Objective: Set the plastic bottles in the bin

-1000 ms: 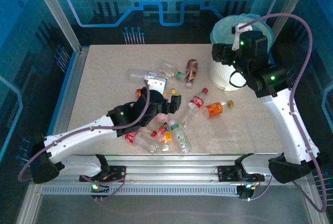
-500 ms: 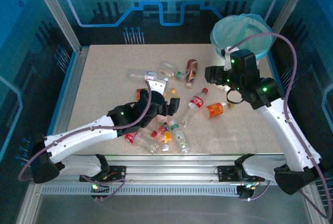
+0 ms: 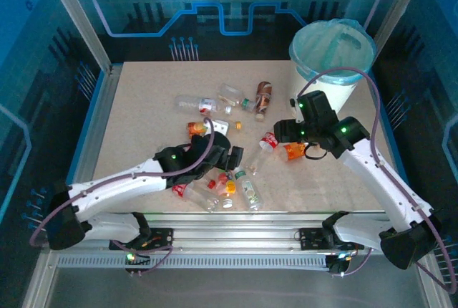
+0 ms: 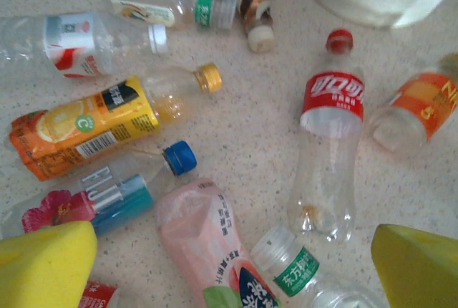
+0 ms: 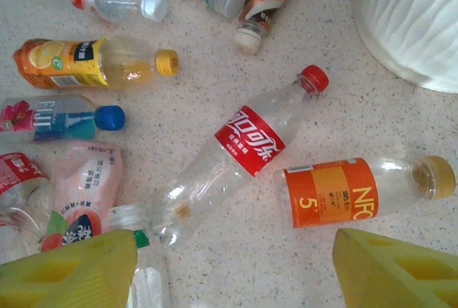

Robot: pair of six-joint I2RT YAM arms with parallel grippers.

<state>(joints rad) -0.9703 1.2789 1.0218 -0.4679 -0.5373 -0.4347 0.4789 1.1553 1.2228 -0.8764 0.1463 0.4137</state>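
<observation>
Speckled beige stone-look board forms the table, boxed in by aluminium posts and see-through blue panels printed with circuit lines and a gear shape. At the table's far right corner stands the bin, a ribbed white bucket with a pale blue liner folded over its rim. The plastic bottles all lie on their sides across the middle of the board, none of them in the bin. A red-label cola bottle lies diagonally, with an orange-label one just beside it on the bin side. Further left lie a yellow juice bottle and a crumpled pink one. The left gripper hovers above the near part of the pile, its yellow fingers spread wide and grasping nothing. The right gripper hangs over the cola and orange-label bottles, jaws likewise apart and empty.
</observation>
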